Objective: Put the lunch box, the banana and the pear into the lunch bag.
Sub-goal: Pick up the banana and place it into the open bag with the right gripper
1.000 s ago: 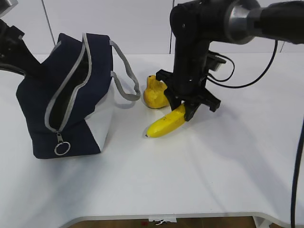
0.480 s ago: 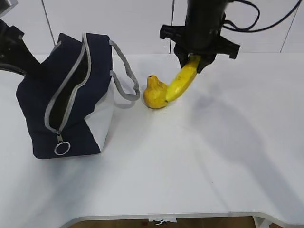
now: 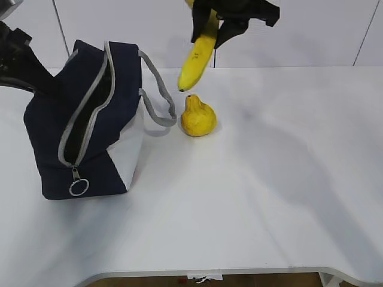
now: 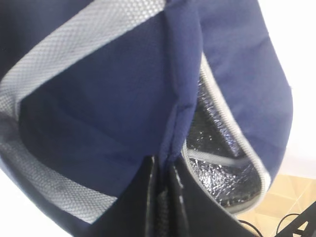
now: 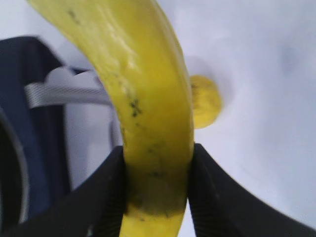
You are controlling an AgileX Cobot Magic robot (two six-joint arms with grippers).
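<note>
The navy lunch bag (image 3: 90, 125) stands at the left with its zipper open, showing a silver lining (image 4: 217, 148). My left gripper (image 4: 163, 165) is shut on the bag's navy rim and holds it open. My right gripper (image 3: 212, 24) is shut on the banana (image 3: 197, 57), which hangs tip down high above the table, just over the pear (image 3: 198, 117). In the right wrist view the banana (image 5: 148, 108) fills the space between the fingers, with the pear (image 5: 205, 101) below. The lunch box is the navy bag.
The bag's grey handle (image 3: 157, 104) loops out toward the pear. The zipper's ring pull (image 3: 78, 186) hangs at the bag's front corner. The white table (image 3: 269, 197) ends at its front edge near the bottom of the view.
My right gripper has lifted the banana off the table, up and to the left toward the bag. The pear, bag and left gripper have stayed put.
</note>
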